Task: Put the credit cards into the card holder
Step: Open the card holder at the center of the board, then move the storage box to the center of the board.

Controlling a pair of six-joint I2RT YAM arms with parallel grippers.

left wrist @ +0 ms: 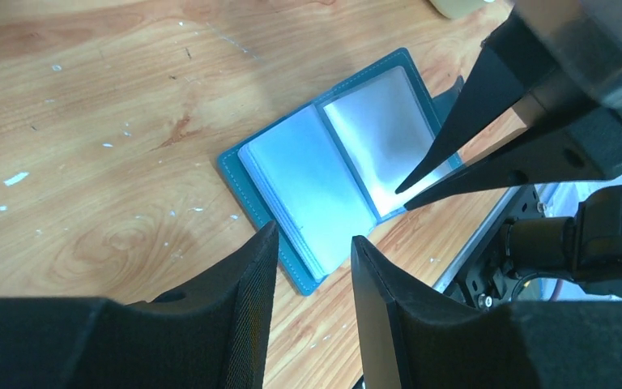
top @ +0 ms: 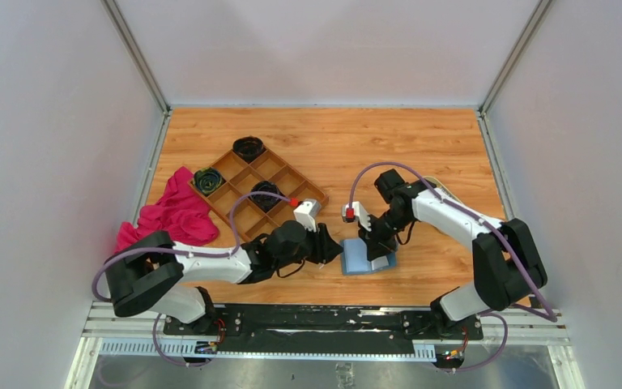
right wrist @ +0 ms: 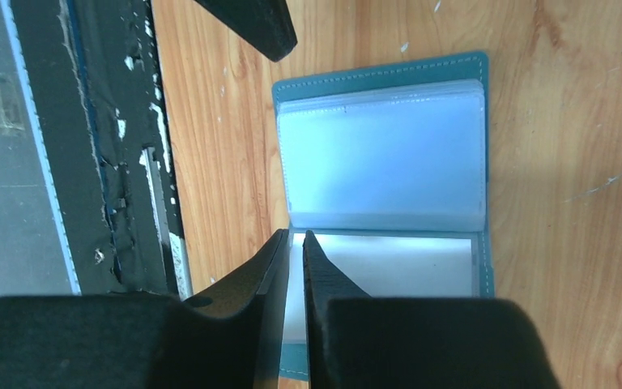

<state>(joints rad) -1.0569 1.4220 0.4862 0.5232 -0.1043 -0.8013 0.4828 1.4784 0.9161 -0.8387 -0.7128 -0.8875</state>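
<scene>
The teal-blue card holder [top: 356, 259] lies open near the table's front edge, its clear sleeves up; it also shows in the left wrist view [left wrist: 291, 174] and the right wrist view [right wrist: 381, 158]. A whitish credit card [right wrist: 389, 263] lies flat in one page [left wrist: 377, 126]. My right gripper [right wrist: 296, 237] is shut to a thin slit, its tips down on that card's edge, with nothing seen between them; it also shows in the top view [top: 375, 245]. My left gripper [left wrist: 314, 243] is open and empty, just left of the holder [top: 334, 248]. Other cards are out of view.
A brown wooden compartment tray [top: 279, 172] with dark objects stands at the back left, with a red cloth [top: 174, 212] beside it. A cream tray [top: 445, 191] is partly hidden behind the right arm. The black base rail [right wrist: 105, 162] runs along the front edge close to the holder.
</scene>
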